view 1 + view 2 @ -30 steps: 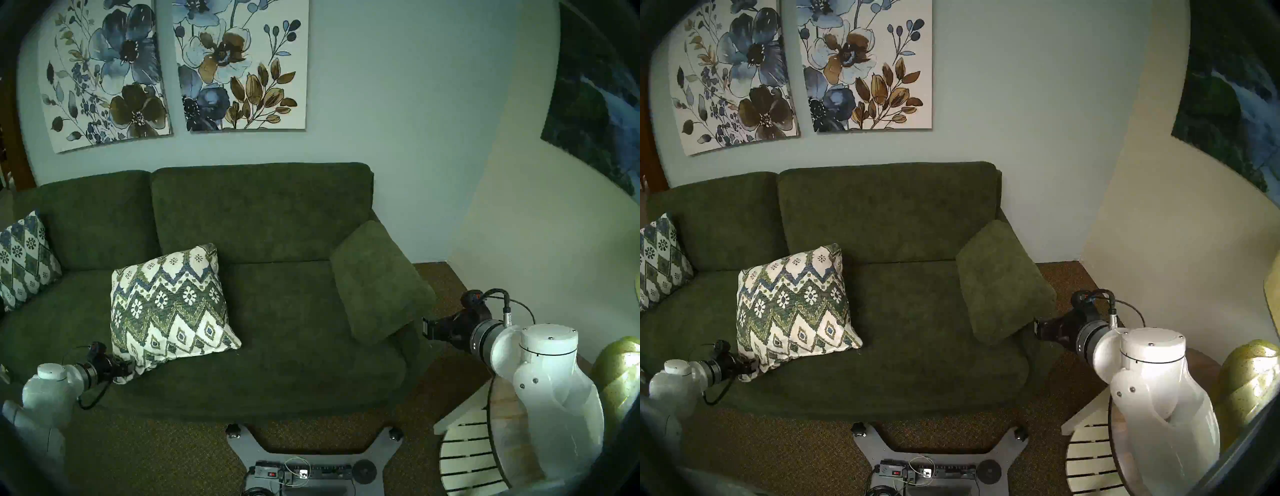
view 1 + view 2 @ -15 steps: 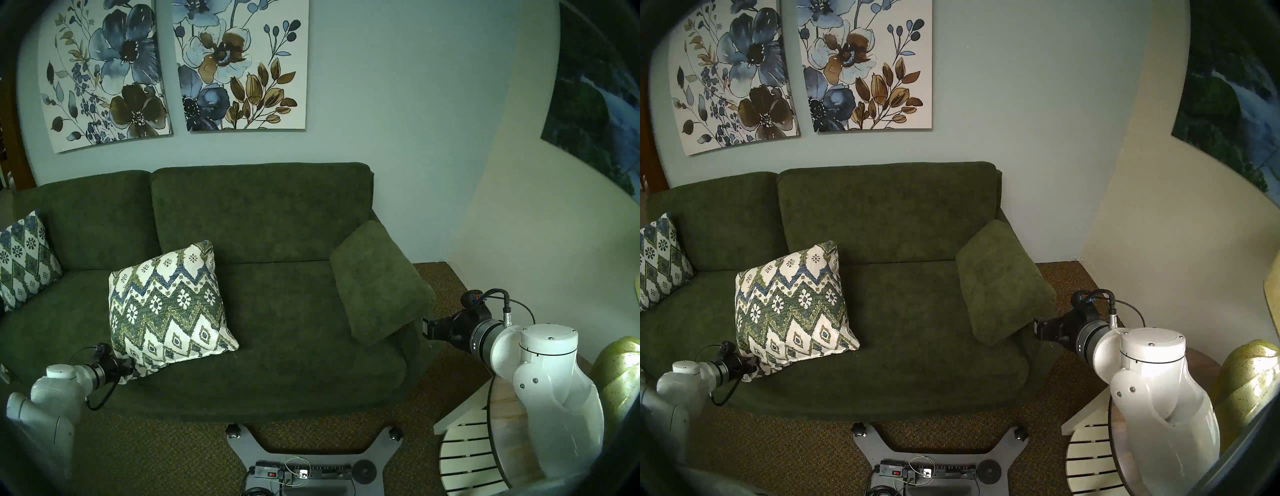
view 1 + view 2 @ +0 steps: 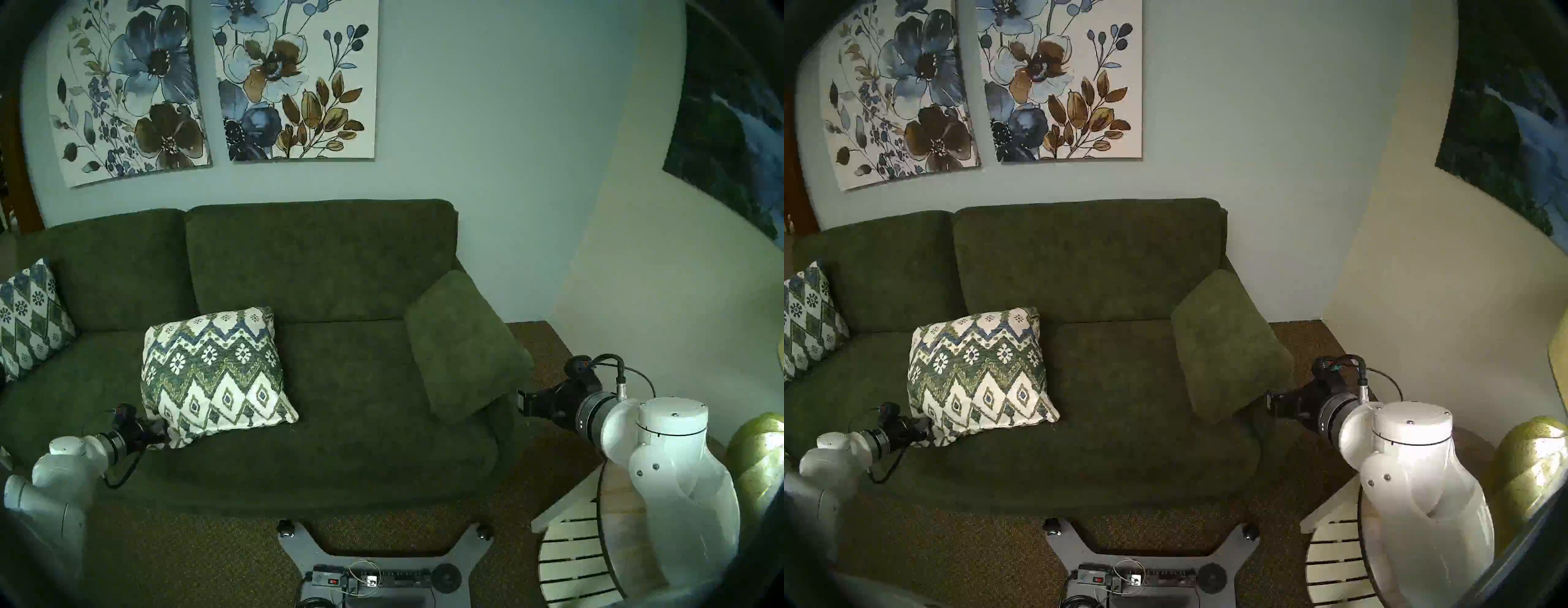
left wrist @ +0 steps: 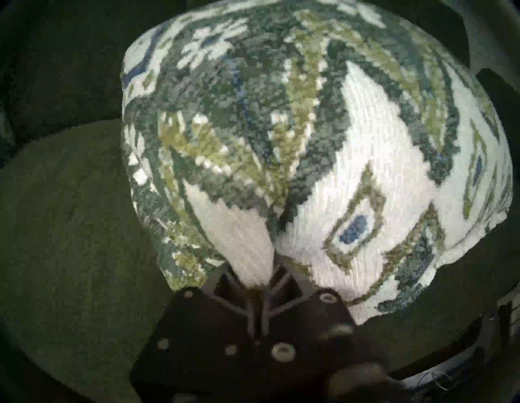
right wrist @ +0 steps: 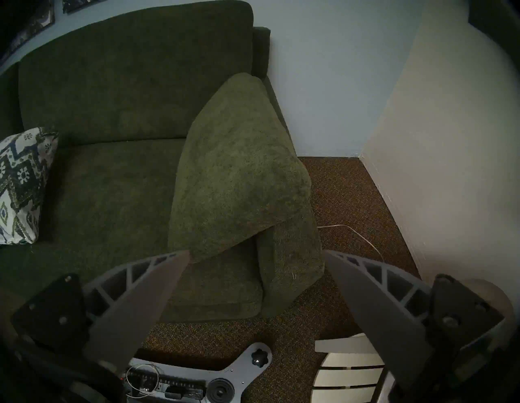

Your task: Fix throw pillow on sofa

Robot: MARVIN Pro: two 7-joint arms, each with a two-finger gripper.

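Observation:
The throw pillow (image 3: 214, 373) (image 3: 981, 373), cream with olive and blue chevron bands, lies tilted on the seat of the dark green sofa (image 3: 322, 263) (image 3: 1089, 259), its far corner at the backrest. My left gripper (image 3: 159, 435) (image 3: 926, 431) is shut on the pillow's near left corner; in the left wrist view the fingers (image 4: 267, 290) pinch the cream fabric (image 4: 337, 157). My right gripper (image 3: 521, 403) (image 5: 254, 270) is open and empty, just off the sofa's right arm, near the plain green cushion (image 3: 464, 346) (image 5: 239, 168).
A bluer diamond-lattice pillow (image 3: 27, 318) leans at the sofa's left end. A white slatted side table (image 3: 572, 556) and a yellow-green lamp base (image 3: 759, 450) stand at the right. My base (image 3: 382, 552) with a power strip sits on the brown carpet before the sofa.
My left gripper has moved away and slightly right with the pillow's corner. The pillow has turned and tipped back, lying flatter with its top lower. The right arm has not moved.

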